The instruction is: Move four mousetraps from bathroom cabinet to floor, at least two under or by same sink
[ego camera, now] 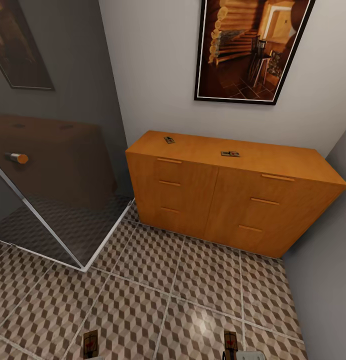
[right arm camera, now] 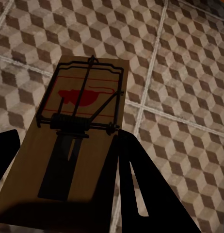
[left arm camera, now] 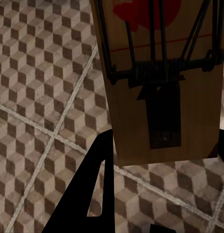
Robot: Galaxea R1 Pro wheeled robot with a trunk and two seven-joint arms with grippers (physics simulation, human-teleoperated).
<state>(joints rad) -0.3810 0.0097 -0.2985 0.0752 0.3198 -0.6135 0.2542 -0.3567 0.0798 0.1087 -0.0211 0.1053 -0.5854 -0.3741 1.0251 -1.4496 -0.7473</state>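
**Mousetraps: two in the grippers, two on the cabinet top**

Mousetraps number four in all. Two lie flat on the smooth top of the orange-brown cabinet (ego camera: 228, 200): one mousetrap on the cabinet (ego camera: 169, 140) near its left end, a second mousetrap on the cabinet (ego camera: 230, 154) towards the middle, well apart from the first.

The other two are held in front of the cabinet, above the cube-patterned bathroom floor (ego camera: 158, 295). In the left wrist view the left-held mousetrap (left arm camera: 163, 82) sits between the dark fingers (left arm camera: 90, 194) of the left gripper (left arm camera: 160, 194), its tan board reaching out past them over the tiles, wire frame and red spot facing the camera. One finger lies against the board's edge; the other is mostly cut off at the picture's edge. The fingers are closed on the board's sides.

In the right wrist view the right-held mousetrap (right arm camera: 75, 136) lies between the fingers (right arm camera: 141, 194) of the right gripper (right arm camera: 68, 204), which are closed on its long edges, the board's far end sticking out over a grout line.

In the head view both held traps show at the lower edge, the left one (ego camera: 91, 344) and the right one (ego camera: 230, 345), each upright-looking and above the tiles.

The cabinet has two stacks of three drawers, six slot handles in all. To its left stands a glass shower screen (ego camera: 58, 200) with a round knob (ego camera: 17, 158). Above the cabinet hangs one framed picture (ego camera: 250, 47); another picture (ego camera: 20, 45) shows through the glass.
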